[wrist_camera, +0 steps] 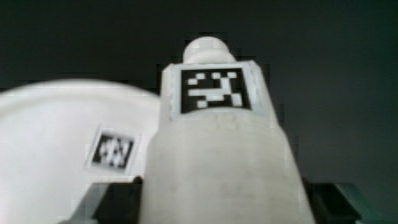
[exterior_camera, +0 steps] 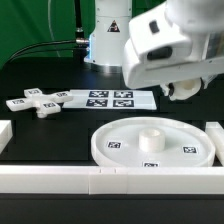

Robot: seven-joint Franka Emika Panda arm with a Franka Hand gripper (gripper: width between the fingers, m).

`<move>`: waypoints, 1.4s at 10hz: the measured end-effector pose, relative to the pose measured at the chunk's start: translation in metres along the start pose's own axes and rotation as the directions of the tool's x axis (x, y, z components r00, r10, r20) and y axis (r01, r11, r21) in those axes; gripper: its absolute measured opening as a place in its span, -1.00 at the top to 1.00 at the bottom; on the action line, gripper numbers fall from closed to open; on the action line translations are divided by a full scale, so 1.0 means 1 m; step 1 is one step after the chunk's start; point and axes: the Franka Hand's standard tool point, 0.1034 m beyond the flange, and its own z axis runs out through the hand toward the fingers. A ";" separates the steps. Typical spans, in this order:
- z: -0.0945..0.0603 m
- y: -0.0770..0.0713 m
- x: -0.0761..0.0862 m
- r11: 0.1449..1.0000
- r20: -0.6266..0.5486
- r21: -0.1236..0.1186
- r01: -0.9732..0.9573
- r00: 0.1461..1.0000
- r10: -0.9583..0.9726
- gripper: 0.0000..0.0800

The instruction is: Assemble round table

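My gripper (wrist_camera: 222, 206) is shut on the short thick cylinder leg (wrist_camera: 215, 140), which bears a black-and-white tag and points away from the wrist camera. In the exterior view the gripper (exterior_camera: 181, 87) hangs above the table, beyond the disc and toward that view's right; the hand mostly hides the leg there. The large rimmed round disc (exterior_camera: 97, 150) lies flat at the front with a raised hub in its middle. It also shows in the wrist view (wrist_camera: 63, 125) beside the leg. The small cross-shaped piece (exterior_camera: 35, 103) lies at the exterior view's left.
The marker board (exterior_camera: 110, 99) lies flat behind the disc. White border rails run along the front (exterior_camera: 60, 181) and at both sides (exterior_camera: 213, 136). The robot's base (exterior_camera: 105, 40) stands at the back.
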 end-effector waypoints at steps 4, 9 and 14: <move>-0.006 0.004 0.006 1.000 -0.239 -0.030 -0.005 0.971 -0.002 -0.02; -0.046 0.012 0.011 0.997 -0.539 -0.080 0.005 0.841 -0.047 -0.02; -0.053 0.035 0.018 0.980 -0.774 -0.198 0.022 0.610 -0.170 -0.02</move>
